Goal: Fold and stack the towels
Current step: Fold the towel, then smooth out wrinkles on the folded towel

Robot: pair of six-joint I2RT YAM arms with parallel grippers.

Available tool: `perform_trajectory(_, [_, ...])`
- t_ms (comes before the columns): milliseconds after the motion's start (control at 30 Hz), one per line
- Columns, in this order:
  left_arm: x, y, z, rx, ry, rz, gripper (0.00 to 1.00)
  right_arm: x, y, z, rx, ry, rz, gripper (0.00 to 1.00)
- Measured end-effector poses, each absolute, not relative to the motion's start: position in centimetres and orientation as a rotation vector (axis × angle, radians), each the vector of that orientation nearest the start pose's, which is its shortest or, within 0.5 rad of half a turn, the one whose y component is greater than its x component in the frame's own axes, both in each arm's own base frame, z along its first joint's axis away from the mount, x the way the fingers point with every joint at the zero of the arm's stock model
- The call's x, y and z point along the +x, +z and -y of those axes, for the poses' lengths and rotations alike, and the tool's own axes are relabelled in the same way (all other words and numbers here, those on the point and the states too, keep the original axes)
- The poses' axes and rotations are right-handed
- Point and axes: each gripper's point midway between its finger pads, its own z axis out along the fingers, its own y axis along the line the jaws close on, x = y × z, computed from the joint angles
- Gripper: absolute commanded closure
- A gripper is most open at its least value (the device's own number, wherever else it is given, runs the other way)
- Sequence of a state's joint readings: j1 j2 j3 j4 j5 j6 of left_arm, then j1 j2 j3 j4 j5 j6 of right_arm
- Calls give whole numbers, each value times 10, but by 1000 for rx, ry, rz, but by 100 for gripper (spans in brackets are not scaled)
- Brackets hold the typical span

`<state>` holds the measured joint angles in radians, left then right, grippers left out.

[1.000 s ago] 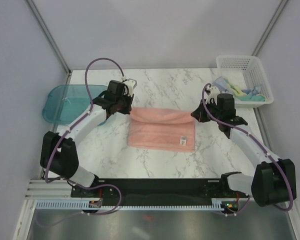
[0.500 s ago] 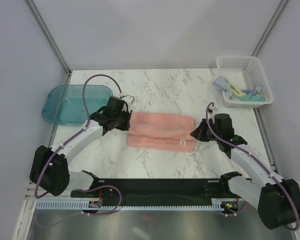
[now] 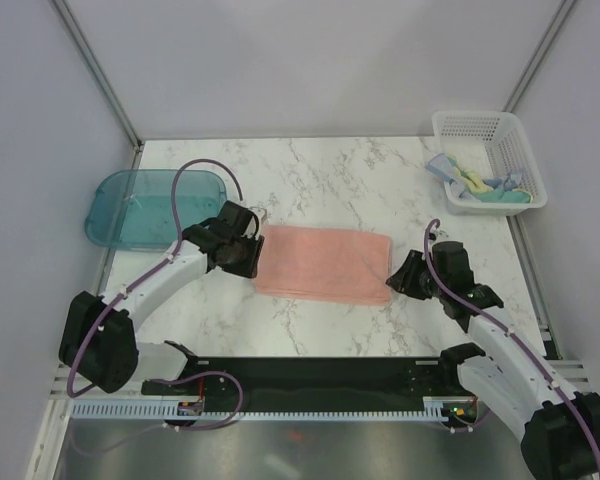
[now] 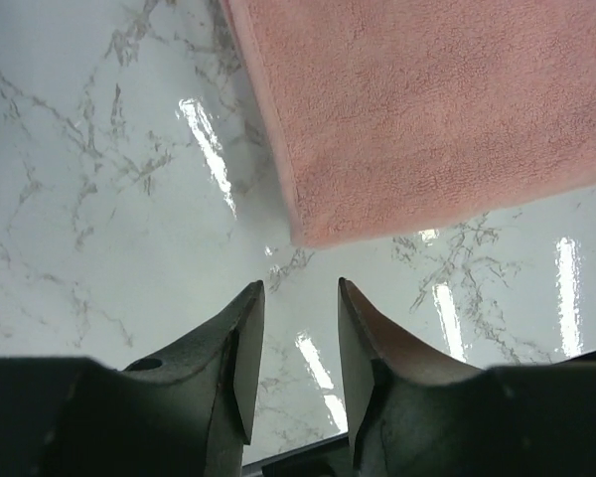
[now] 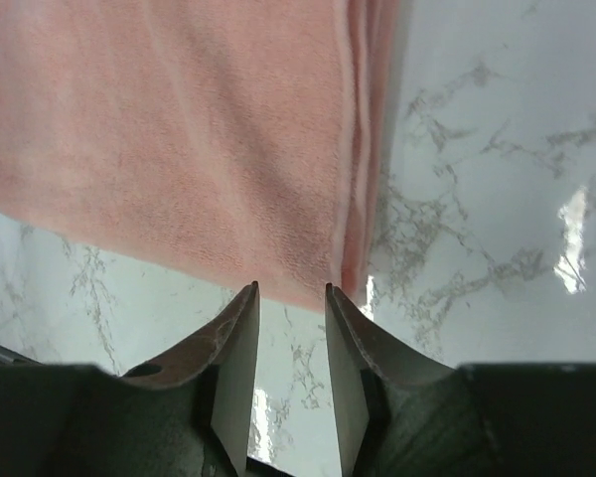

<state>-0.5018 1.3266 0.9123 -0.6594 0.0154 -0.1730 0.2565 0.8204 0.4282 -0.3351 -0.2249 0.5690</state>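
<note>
A salmon-pink towel (image 3: 323,263) lies folded into a long strip in the middle of the marble table. My left gripper (image 3: 252,262) sits at its near left corner, jaws open, with nothing between them; in the left wrist view the gripper (image 4: 300,286) stands just short of the towel corner (image 4: 318,229). My right gripper (image 3: 398,278) sits at the near right corner, also open and empty; in the right wrist view the gripper (image 5: 290,288) meets the towel edge (image 5: 298,268). More towels (image 3: 478,184), light blue and pale yellow with teal, lie in the white mesh basket (image 3: 510,130).
A translucent teal tray (image 3: 145,205) lies at the left of the table. The white basket stands at the back right corner. Grey walls close in the back and both sides. The black arm mount (image 3: 320,375) runs along the near edge.
Both grippers drew the towel's far edge toward the near edge, folding it in half lengthwise, then opened and let it go. The white tag is now hidden.
</note>
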Motion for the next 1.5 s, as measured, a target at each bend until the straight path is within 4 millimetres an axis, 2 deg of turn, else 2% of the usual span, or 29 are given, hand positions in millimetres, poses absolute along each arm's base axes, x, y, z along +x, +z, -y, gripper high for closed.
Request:
perform_trajectory(133, [249,102,145,381,-222,-2643,56,218,85,-113,357,618,-2400,62])
perform_trajectory(200, [256,115,153,348,-270,-2610,56,225,96,-115,378,630,-2380,70])
perform_trajectory(300, [265,129,171,305,-384,-2558,57,242,111,-124,392,673,-2361,72])
perform_trajectory(400, [269,126,181,241,-444,-2563,57,254,106,-135,398,717,-2378,71])
perform_trajectory(467, [269,112,184,181,-451,-2595,58,254,89,-137,423,717,-2416,71])
perform_trajectory(533, [263,87,181,109,-436,-2654,59,246,64,-133,462,686,-2465,71])
perform_trajectory(633, [236,37,165,-3,-347,-2803,60,225,26,-122,525,605,-2555,73])
perform_trajectory(667, [226,25,159,-32,-315,-2847,60,220,19,-120,539,585,-2576,73])
perform_trajectory(733, [214,15,153,-79,-284,-2894,60,223,19,-118,538,569,-2568,75])
perform_trajectory(833, [218,25,152,-117,-283,-2859,57,231,30,-115,517,534,-2549,75])
perform_trajectory(900, [226,42,155,-131,-300,-2814,56,242,46,-117,494,540,-2512,75])
perform_trajectory(1067, [277,108,179,-132,-407,-2620,56,272,83,-141,414,707,-2402,73])
perform_trajectory(1167, [301,126,197,-122,-481,-2546,55,283,83,-164,380,850,-2389,70])
perform_trajectory(1200, [304,122,203,-119,-508,-2546,55,286,79,-171,364,895,-2395,70])
perform_trajectory(1267, [298,98,208,-122,-514,-2599,55,288,64,-180,347,938,-2429,70])
perform_trajectory(1333, [280,63,202,-142,-463,-2693,55,284,37,-180,346,934,-2500,68])
perform_trajectory(1400, [261,34,193,-161,-405,-2784,55,280,21,-176,366,961,-2535,67])
perform_trajectory(1433, [252,25,189,-171,-390,-2820,54,281,22,-174,366,987,-2526,66])
perform_trajectory(1500, [251,29,193,-168,-428,-2812,49,284,23,-169,351,987,-2515,63])
